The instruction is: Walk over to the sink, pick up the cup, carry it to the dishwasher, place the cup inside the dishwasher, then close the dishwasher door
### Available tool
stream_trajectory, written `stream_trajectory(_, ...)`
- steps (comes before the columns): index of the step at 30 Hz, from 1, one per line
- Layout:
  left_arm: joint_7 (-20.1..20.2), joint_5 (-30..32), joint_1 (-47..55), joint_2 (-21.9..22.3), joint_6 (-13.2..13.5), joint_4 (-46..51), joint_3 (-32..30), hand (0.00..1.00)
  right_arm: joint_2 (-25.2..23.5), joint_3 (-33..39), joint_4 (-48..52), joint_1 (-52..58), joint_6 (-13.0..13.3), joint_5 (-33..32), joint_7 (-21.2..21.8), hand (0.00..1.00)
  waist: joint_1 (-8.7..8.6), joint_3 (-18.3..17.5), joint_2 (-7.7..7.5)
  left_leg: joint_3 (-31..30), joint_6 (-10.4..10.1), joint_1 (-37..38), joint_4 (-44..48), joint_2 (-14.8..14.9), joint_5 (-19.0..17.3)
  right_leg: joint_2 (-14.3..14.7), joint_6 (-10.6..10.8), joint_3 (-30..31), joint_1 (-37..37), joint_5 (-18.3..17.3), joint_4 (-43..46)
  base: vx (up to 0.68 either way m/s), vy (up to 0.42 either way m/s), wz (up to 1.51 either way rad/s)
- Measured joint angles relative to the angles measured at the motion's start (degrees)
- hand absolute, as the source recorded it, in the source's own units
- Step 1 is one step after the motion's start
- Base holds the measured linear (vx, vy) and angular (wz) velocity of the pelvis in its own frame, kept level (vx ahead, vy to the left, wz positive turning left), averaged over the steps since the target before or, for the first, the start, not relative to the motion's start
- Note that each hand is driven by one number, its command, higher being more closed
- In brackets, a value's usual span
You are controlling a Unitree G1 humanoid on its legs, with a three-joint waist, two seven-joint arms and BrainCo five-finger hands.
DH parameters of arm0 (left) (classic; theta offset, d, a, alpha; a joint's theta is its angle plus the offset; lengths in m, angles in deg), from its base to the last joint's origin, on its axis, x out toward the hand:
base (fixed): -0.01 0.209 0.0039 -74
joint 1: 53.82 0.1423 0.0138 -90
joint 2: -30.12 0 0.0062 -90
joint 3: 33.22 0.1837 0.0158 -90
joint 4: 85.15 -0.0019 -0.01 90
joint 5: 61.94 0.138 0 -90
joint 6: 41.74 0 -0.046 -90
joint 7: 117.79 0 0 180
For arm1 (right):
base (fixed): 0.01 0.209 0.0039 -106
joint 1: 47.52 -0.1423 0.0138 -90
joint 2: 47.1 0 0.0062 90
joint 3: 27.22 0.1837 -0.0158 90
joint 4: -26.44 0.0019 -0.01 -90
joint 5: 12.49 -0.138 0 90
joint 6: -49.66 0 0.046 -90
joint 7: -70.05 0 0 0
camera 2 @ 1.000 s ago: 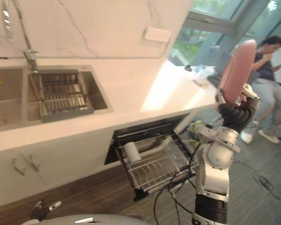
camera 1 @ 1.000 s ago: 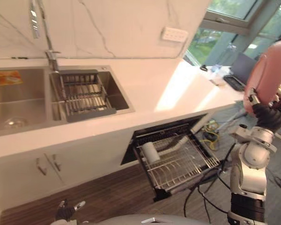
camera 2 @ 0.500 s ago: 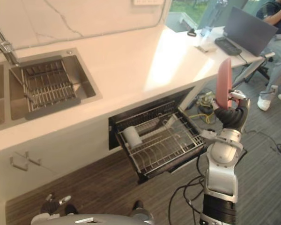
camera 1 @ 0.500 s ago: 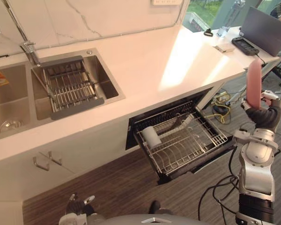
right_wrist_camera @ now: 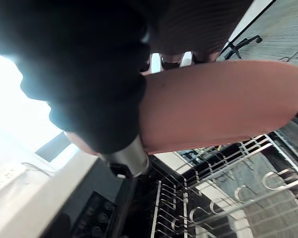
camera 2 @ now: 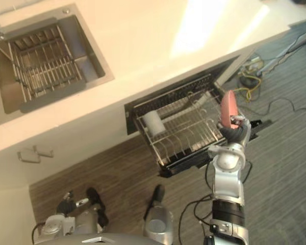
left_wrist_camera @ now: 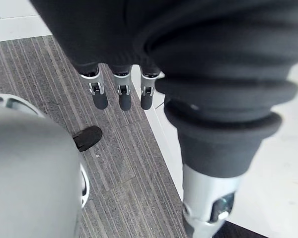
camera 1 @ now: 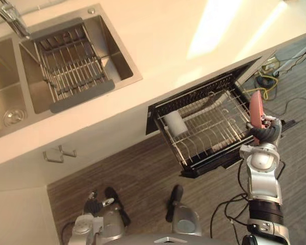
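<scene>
I see the counter [camera 1: 158,41], its sink [camera 1: 120,61] at 10 o'clock, and the pulled-out dishwasher rack [camera 1: 214,130] at 3 o'clock (a white cup [camera 1: 174,123] lies inside). At the rack's 3 o'clock edge my right hand [camera 1: 265,136] grips a pink plate [camera 1: 256,108] upright, while my left hand [left_wrist_camera: 120,94] hangs straight-fingered.

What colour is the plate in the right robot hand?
Salmon pink plate, clearest in the right wrist view.
</scene>
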Motion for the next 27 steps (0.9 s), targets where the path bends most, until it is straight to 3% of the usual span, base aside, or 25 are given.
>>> stream_trajectory(4,0.60,-0.05,-0.91,-0.02,0.05,0.57,0.22,0.00,0.36,-1.99,-5.44,-4.78,0.41,3.59,0.30,1.00,0.45,2.50,1.04,-1.08,0.53,-1.25,-0.01,-0.73,0.29,-1.08,0.14,-0.02,-1.51,-0.25,1.55,-0.04,0.024,0.08)
stream_trajectory(7,0.95,-0.11,-1.46,-0.03,0.18,0.84,0.83,0.00,2.55,-3.65,-9.86,-8.55,0.51,3.83,0.56,1.00,1.26,3.48,2.25,-1.99,0.84,-2.26,-0.04,-1.26,0.49,-1.86,0.34,-0.42,-2.38,-0.60,2.51,-0.06,0.017,0.13)
stream_trajectory(13,2.10,-1.08,-1.51,-0.27,0.17,2.55,1.68,0.00,5.39,-7.22,-19.27,-12.94,1.12,3.67,3.27,1.00,2.08,4.55,2.96,-4.45,1.43,-3.84,0.00,-2.77,0.94,-3.79,0.60,-0.93,-3.71,-1.08,4.54,-0.02,0.029,0.16)
stream_trajectory(16,2.93,-1.21,-1.52,-0.27,0.29,2.82,2.53,0.00,7.22,-9.16,-24.29,-15.41,1.74,3.67,4.26,1.00,2.54,5.17,4.04,-5.93,1.44,-3.94,-0.01,-3.80,0.94,-5.14,1.06,-0.71,-4.29,-1.57,6.09,-0.03,0.034,0.10)
stream_trajectory(20,3.20,-2.24,-1.49,-0.36,0.47,2.85,3.52,0.00,10.20,-10.87,-30.00,-19.34,2.83,3.67,4.15,1.00,2.58,6.37,6.16,-7.04,1.83,-5.00,-0.33,-4.71,1.22,-6.60,1.33,-0.88,-5.65,-2.21,8.31,-0.07,0.007,0.11)
stream_trajectory(27,3.64,-3.38,-1.51,-1.31,1.30,2.84,6.12,0.00,14.98,-13.10,-38.93,-25.39,2.91,3.77,2.72,1.00,2.96,7.19,7.42,-7.08,2.43,-6.16,-0.33,-5.87,1.65,-8.22,1.42,-0.23,-7.61,-2.12,9.81,-0.03,0.001,0.02)
